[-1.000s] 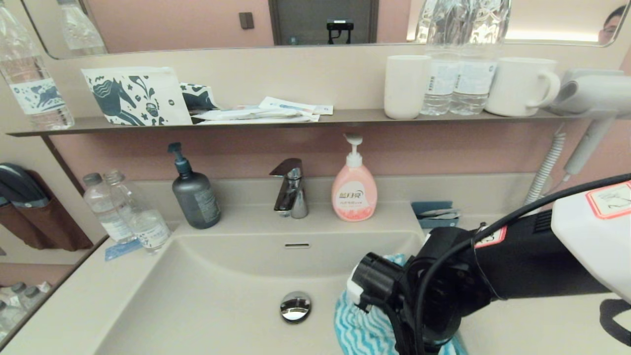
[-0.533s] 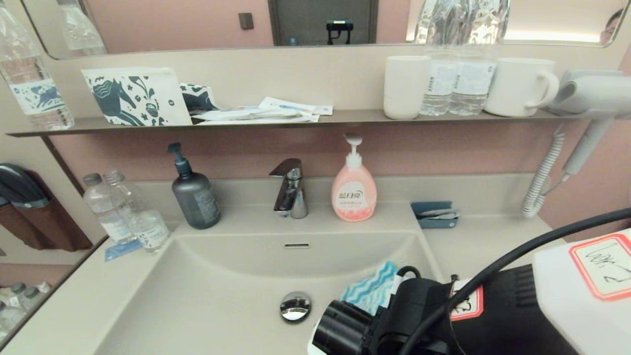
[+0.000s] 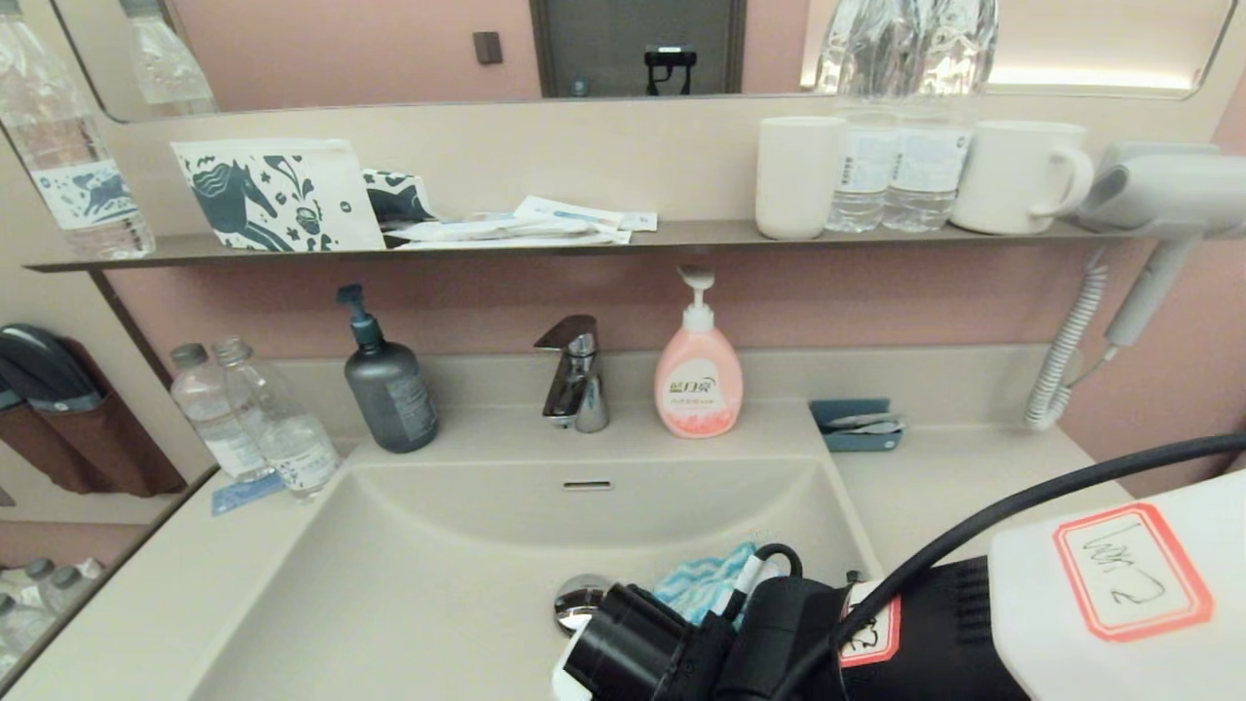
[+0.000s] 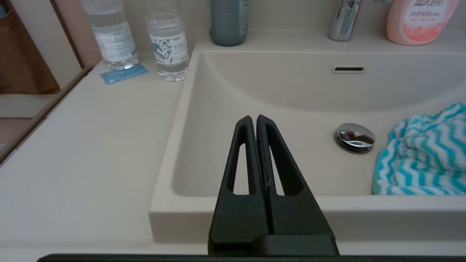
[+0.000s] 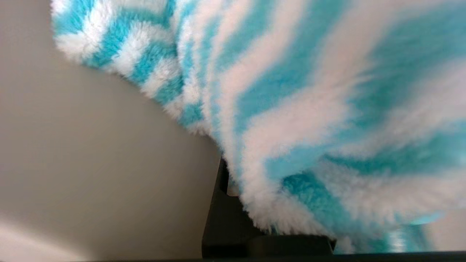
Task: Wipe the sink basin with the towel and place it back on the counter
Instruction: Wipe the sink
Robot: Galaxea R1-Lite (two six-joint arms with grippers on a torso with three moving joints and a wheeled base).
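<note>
Towel (image 4: 422, 153) turquoise-white zigzag; sink basin (image 3: 438, 565) beige; soap bottle (image 3: 698, 375) pink.

Bathroom: sink basin (image 3: 438, 574), faucet (image 3: 574, 375), mirror (image 3: 389, 44), soap bottles (image 3: 698, 375).

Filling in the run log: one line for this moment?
phase: wiping | right end effector: shut on towel, inside sink basin | left end effector: shut, parked before basin

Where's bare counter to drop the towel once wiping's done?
Right of the sink basin, the counter is bare in front of the blue tray. Left of the basin it is bare in front of the water bottles. The back ledge is crowded: grey dispenser, faucet, pink soap.
</note>
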